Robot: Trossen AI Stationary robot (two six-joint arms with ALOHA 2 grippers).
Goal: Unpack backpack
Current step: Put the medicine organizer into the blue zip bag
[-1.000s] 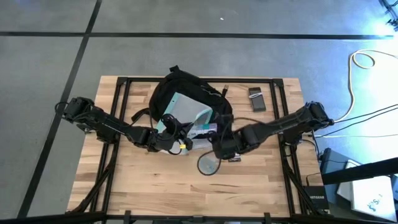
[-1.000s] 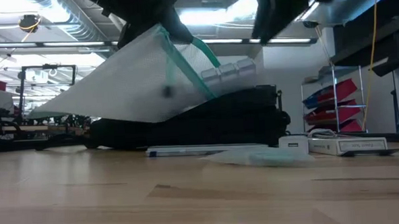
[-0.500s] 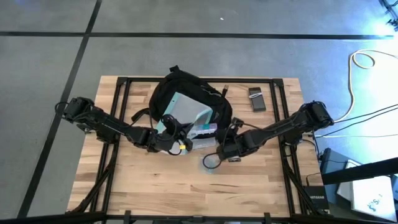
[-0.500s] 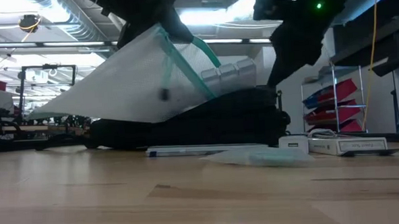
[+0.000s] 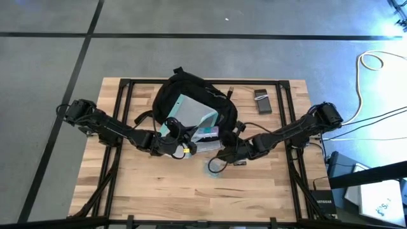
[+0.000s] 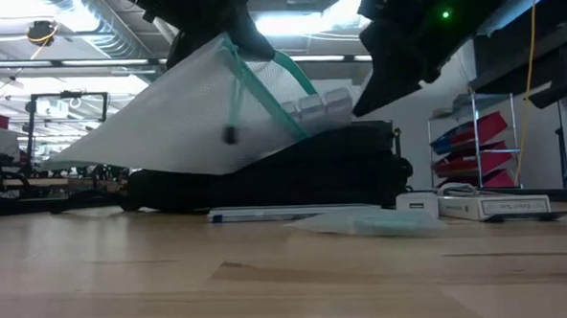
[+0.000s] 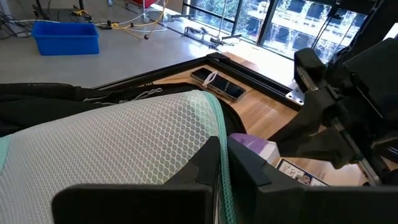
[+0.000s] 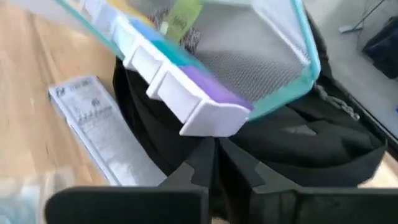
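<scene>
The black backpack (image 5: pixel 191 92) lies flat at the table's far middle. A translucent mesh pouch (image 5: pixel 193 117) with a teal edge lies slanted over its opening, with white, purple and teal boxes (image 8: pixel 186 102) inside. My left gripper (image 7: pixel 221 165) is shut on the pouch's edge. My right gripper (image 8: pixel 214 158) is shut. It points down under the pouch's raised corner, its tips at the end of the white and purple box that sticks out of the pouch. In the low view the right gripper (image 6: pixel 363 108) hangs just above the backpack's top (image 6: pixel 341 161). My left gripper pinches the pouch's teal zip edge (image 7: pixel 217 134) between its two fingers, coming about level from the table's left. The pouch is held up tilted, this edge high, its lower far part (image 6: pixel 101 153) resting on the backpack. My right gripper's tips are against or just short of the box; I cannot tell whether they touch it.
On the table near the grippers lie a flat clear packet (image 5: pixel 213 166), a printed white leaflet (image 8: pixel 93 130) and a white box (image 6: pixel 496 205). A dark flat device (image 5: pixel 262 102) lies at the far right. The table's near half is bare wood.
My right gripper has come down toward the backpack, rolled about its own line and tipped downward, and its fingers have shut. The left gripper and the pouch have kept still.
</scene>
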